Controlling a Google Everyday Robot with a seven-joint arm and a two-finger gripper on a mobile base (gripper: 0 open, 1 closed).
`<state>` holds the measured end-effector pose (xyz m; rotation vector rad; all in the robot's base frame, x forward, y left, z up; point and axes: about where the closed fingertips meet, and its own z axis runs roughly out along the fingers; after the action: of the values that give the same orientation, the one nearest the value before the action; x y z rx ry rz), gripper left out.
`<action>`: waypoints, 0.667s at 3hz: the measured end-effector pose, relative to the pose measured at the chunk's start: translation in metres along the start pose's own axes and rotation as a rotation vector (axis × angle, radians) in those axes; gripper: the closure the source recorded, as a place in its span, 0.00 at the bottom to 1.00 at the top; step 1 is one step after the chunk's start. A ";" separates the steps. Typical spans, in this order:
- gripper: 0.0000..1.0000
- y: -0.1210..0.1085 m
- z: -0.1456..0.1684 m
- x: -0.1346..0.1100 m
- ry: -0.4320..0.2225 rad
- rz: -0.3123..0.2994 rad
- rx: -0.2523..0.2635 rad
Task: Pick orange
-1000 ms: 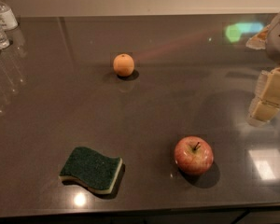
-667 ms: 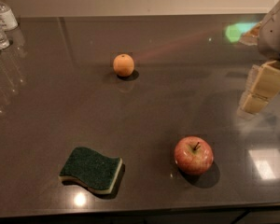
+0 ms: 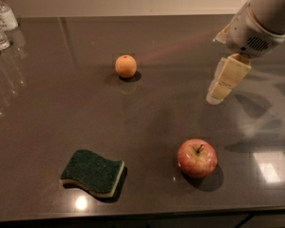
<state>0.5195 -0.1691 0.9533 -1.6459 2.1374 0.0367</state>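
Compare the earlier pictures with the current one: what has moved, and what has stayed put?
The hand, at the right, has moved left, further into view, toward the orange, without reaching it; nothing was grasped. The orange, apple and sponge stayed put.

End effector [image 3: 217, 95] right of orange [image 3: 126, 66]

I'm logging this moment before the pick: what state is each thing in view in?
orange: resting on the countertop, untouched, not held.
apple: sitting stem up near the front, untouched.
sponge: lying flat, green side up, front left.
water bottles: standing upright, back left corner.
gripper: hovers at the right, holding nothing, well apart from the orange.
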 end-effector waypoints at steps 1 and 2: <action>0.00 -0.018 0.030 -0.020 -0.040 0.025 -0.006; 0.00 -0.038 0.059 -0.039 -0.073 0.053 -0.008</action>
<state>0.5816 -0.1275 0.9228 -1.5681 2.1280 0.1201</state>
